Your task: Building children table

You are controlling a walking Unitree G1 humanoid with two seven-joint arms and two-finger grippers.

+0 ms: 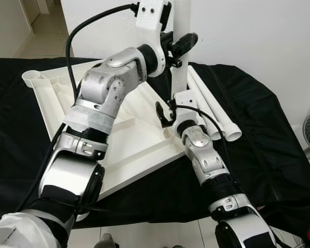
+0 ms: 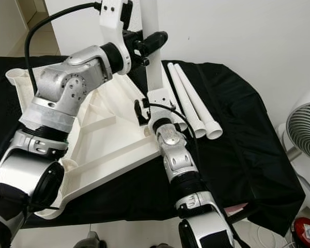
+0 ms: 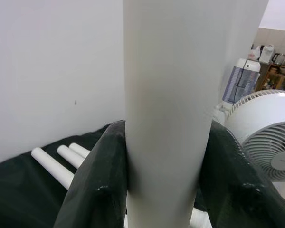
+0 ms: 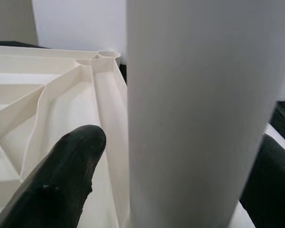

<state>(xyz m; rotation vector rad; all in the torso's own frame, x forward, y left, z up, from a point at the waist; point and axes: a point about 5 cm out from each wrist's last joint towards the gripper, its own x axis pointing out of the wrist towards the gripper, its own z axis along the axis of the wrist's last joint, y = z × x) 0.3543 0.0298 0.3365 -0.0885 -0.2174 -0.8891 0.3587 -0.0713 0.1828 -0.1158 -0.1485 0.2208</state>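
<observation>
Left gripper (image 1: pixel 185 42) raised high, jaws clamped; right gripper (image 1: pixel 168 114) low, jaws seemingly closed too.

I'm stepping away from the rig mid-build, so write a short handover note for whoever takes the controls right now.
Left gripper: shut on the upright leg, high up.
Right gripper: fingers either side of that leg's base, near the tabletop's corner; grip unclear.
Tabletop: upside down on the black cloth.
Three spare legs: lying on the cloth, robot's right of the tabletop.
Done: one leg stood upright at a corner.
Left: seat it, then fit the other three.
</observation>
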